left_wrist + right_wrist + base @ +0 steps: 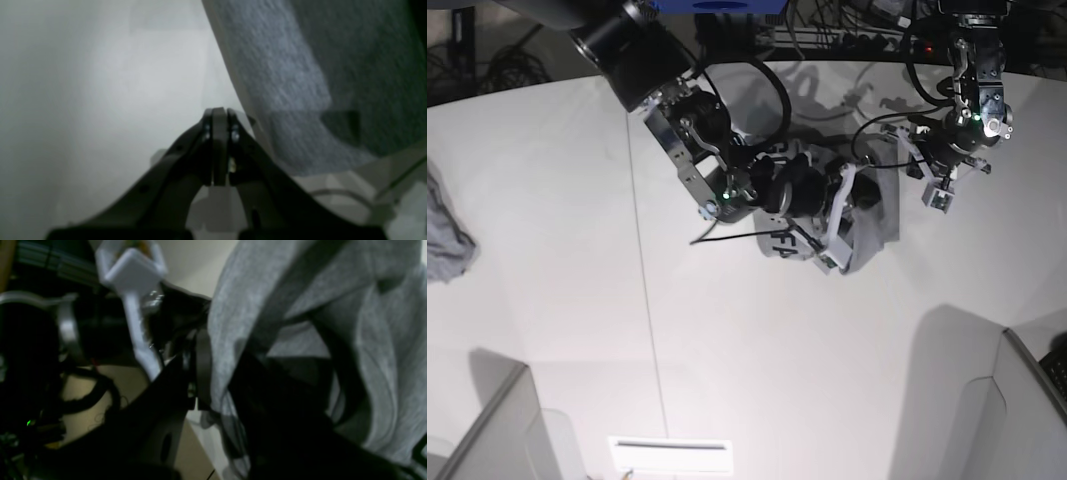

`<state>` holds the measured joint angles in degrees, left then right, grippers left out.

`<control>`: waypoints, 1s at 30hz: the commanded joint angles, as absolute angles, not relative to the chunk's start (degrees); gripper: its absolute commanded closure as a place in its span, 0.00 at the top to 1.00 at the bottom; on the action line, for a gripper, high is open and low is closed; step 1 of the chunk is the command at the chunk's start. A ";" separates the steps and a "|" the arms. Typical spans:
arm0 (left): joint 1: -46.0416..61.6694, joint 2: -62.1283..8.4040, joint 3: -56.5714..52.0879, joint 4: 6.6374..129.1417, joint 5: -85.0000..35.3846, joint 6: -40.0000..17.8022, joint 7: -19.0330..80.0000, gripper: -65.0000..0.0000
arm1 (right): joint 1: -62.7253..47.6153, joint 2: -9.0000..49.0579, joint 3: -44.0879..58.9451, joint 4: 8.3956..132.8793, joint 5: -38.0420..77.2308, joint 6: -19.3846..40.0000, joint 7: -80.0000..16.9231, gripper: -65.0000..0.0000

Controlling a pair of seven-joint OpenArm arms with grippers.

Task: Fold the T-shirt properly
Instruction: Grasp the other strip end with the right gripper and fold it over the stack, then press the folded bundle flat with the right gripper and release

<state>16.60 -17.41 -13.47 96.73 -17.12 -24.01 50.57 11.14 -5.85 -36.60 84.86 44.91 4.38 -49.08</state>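
Grey cloth lump (445,232): a small grey bundle at the far left edge of the white table (547,300) in the base view, well apart from everything else.

Table seam (642,270): 1 thin dark line running down the tabletop, left of the arms.

Right gripper (203,373): in the base view this arm reaches in from the upper left to the middle of the table. Its wrist view shows grey fabric pinched between the dark fingers, so it is clenched on the cloth.

T-shirt (867,215): a heather-grey bunched mass near the table's centre, toward the far edge, gathered around the right arm's end. Black block letters show on a fold at its lower left. In the right wrist view the cloth hangs in thick folds to the right of the fingers.

Left gripper (218,115): in the base view this arm comes down from the upper right, its end just beside the shirt's right edge. Its wrist view shows the 2 fingers pressed flat together with nothing visible between them, over bare white table, the grey shirt lying just to their right.

Box edge (1027,400): a pale wall at the lower right corner.
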 commanded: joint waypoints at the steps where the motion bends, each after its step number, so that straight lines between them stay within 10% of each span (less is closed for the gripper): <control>1: 17.36 -17.98 -13.76 97.63 -16.92 -24.04 51.65 0.00 | 13.05 -6.81 -37.76 84.97 46.29 4.88 -47.43 0.00; 12: 26.33 -19.30 -14.20 104.84 -17.45 -24.04 51.30 0.00 | 17.19 -6.90 -42.86 74.95 46.02 4.62 -41.19 0.00; 20: 36.53 -19.12 -24.57 113.36 -18.15 -24.13 51.65 0.00 | 17.63 -6.90 -43.30 74.95 46.20 -6.64 -41.80 0.00; 26: 41.45 -19.21 -38.29 112.57 -32.75 -29.23 51.65 0.00 | 17.45 -6.90 -47.87 75.74 46.20 -6.81 -42.68 0.58; 30: 41.63 -18.15 -50.15 112.40 -40.04 -36.26 52.53 0.00 | 17.45 -6.99 -50.15 78.99 46.20 -6.81 -42.51 0.63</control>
